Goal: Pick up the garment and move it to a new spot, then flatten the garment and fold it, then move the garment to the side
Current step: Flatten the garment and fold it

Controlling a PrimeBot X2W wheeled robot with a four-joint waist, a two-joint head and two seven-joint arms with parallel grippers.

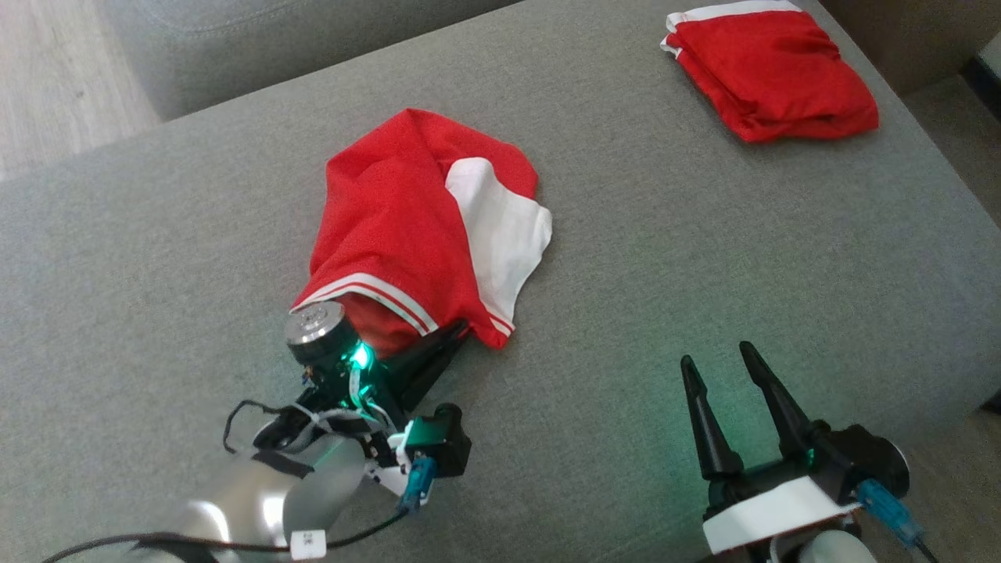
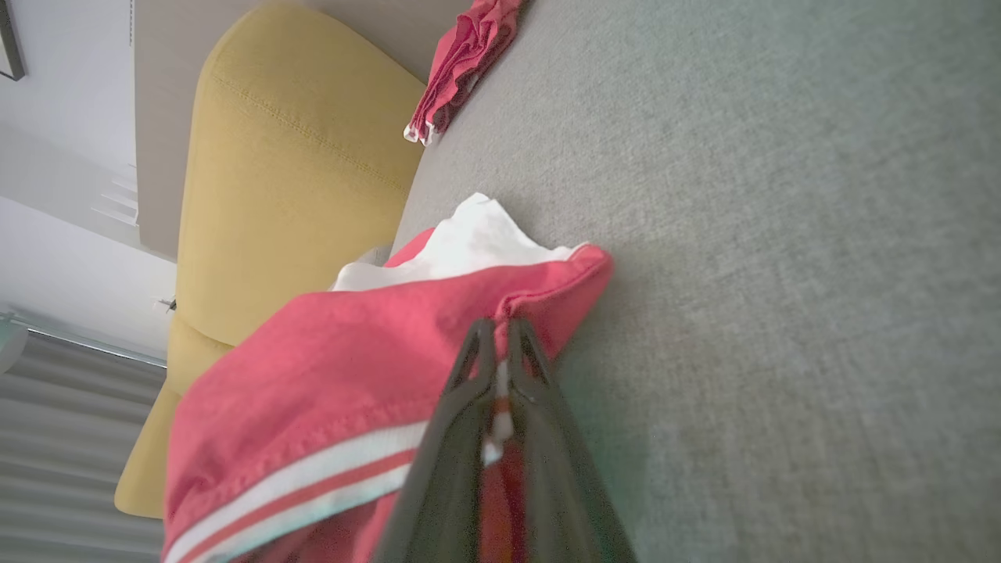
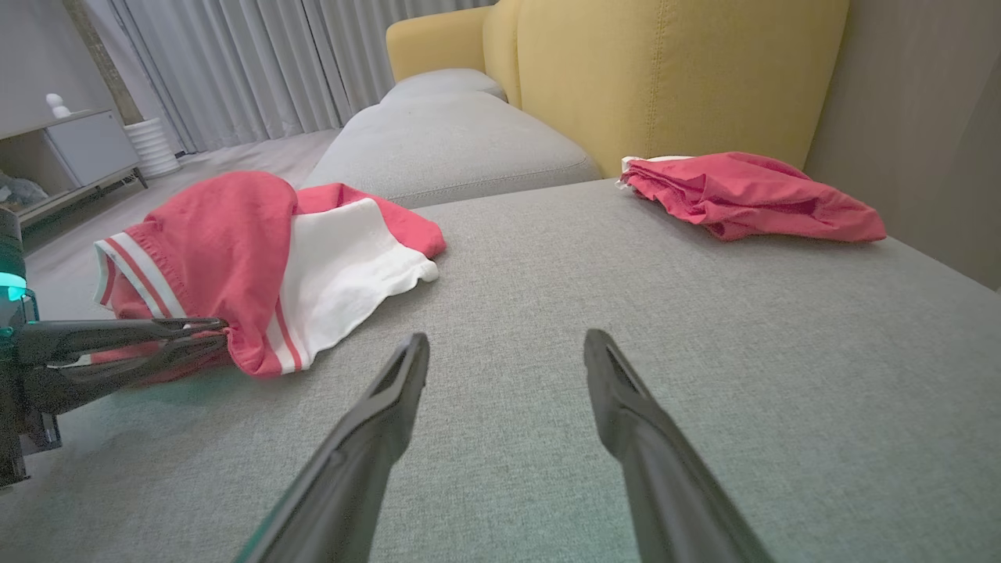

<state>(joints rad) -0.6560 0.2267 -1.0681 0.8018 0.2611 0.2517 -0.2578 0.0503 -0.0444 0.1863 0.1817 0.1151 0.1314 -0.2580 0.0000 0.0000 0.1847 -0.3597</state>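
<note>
I see my left fingers (image 2: 457, 407) clenched on the red garment (image 1: 414, 227), at its striped hem, centre frame, right fingers (image 1: 704, 422) spread empty, lower right

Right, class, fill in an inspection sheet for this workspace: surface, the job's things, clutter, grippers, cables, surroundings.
Surface: grey sofa cushion, woven fabric, flat.
Job's things: red and white garment, crumpled, near the middle.
Clutter: folded red garment at the far right corner.
Grippers: left gripper shut on the crumpled garment's striped hem; right gripper open, holding nothing, apart from both garments.
Cables: black cable looped beside the left wrist.
Surroundings: yellow armchair, grey curtains, wooden floor.
</note>
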